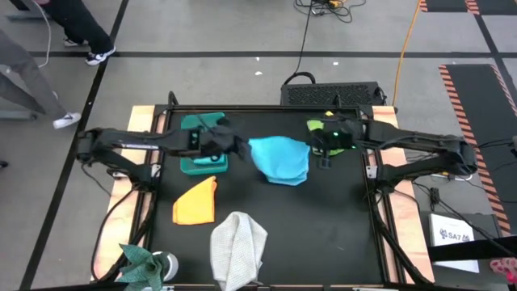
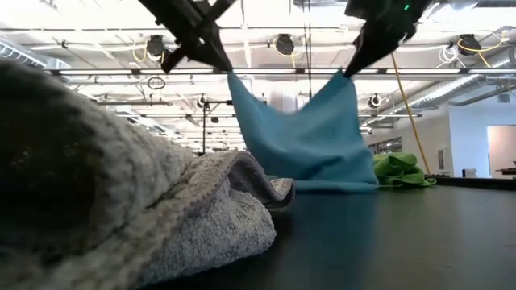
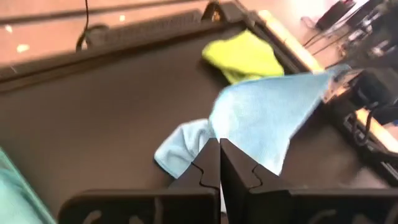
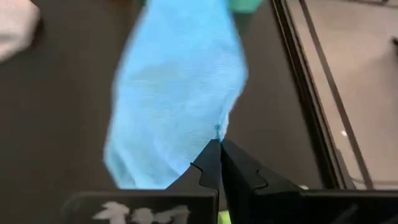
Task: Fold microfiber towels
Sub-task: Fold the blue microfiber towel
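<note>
Both grippers, left (image 1: 242,148) and right (image 1: 321,150), are clamped on opposite corners of the blue towel (image 1: 279,158) hanging mid-table, which looks light, limp and saggy, best held at its corners.

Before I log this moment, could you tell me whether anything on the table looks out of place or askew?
Nothing looks damaged. The left gripper and right gripper are shut on opposite corners of the light blue towel, lifted and sagging. The grey towel lies crumpled near the table's front edge, and the lime green towel is bunched up, unfolded.
</note>
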